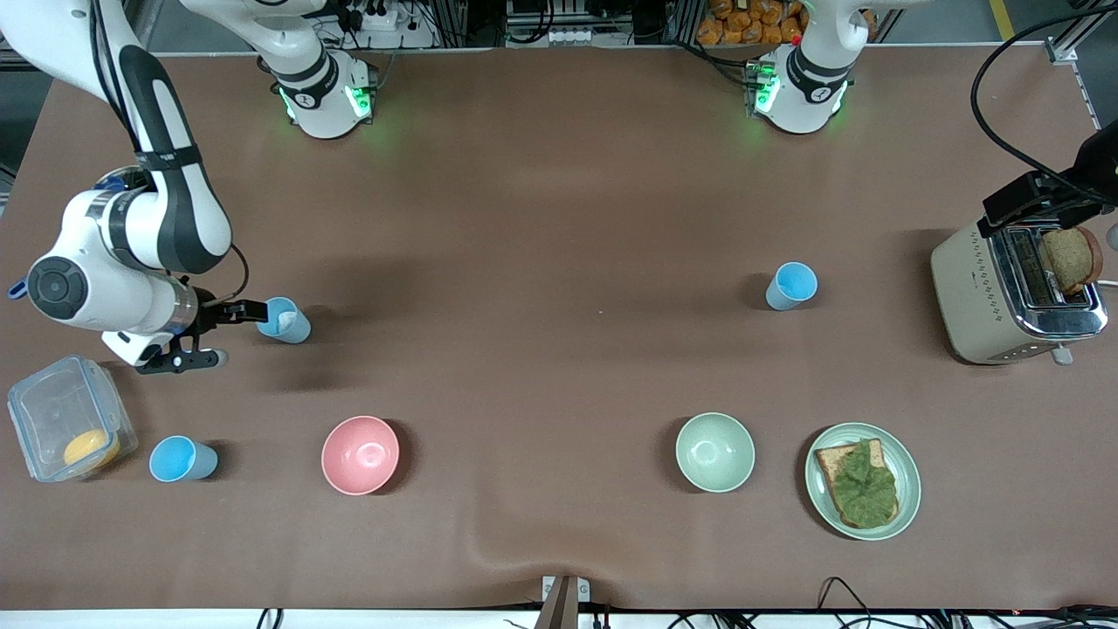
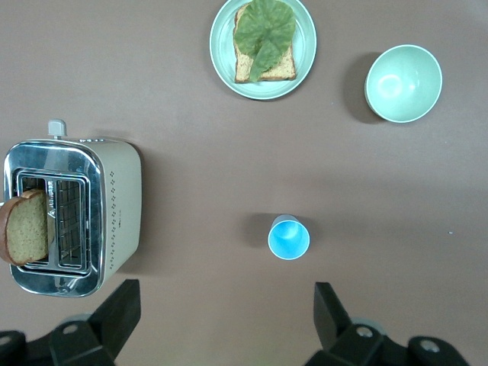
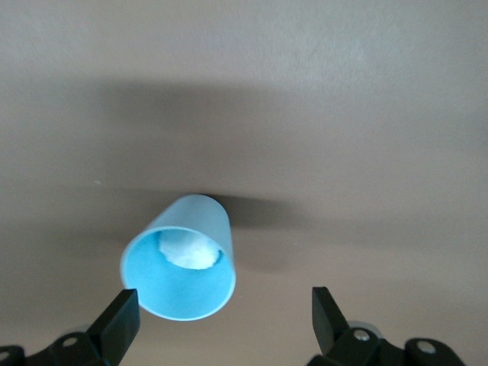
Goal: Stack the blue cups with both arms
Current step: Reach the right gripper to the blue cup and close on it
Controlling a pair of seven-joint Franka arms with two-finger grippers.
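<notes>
I see the big brown table [image 1: 559,175] with three blue cups. My right pincer [image 1: 229,334] is spread wide and low at the right arm's end, neither finger touching the cup with the white patch [image 1: 285,320]. A second cup [image 1: 182,459] sits nearer the front camera, beside the clear box [image 1: 68,428]. The third cup [image 1: 791,286] stands toward the left arm's end, near the toaster [image 1: 1017,293]. My left pincer [image 2: 225,316] hangs spread above that end, holding nothing. I think I should get the patch cup between both fingers before I squeeze, or it may tip. I can read no writing
</notes>
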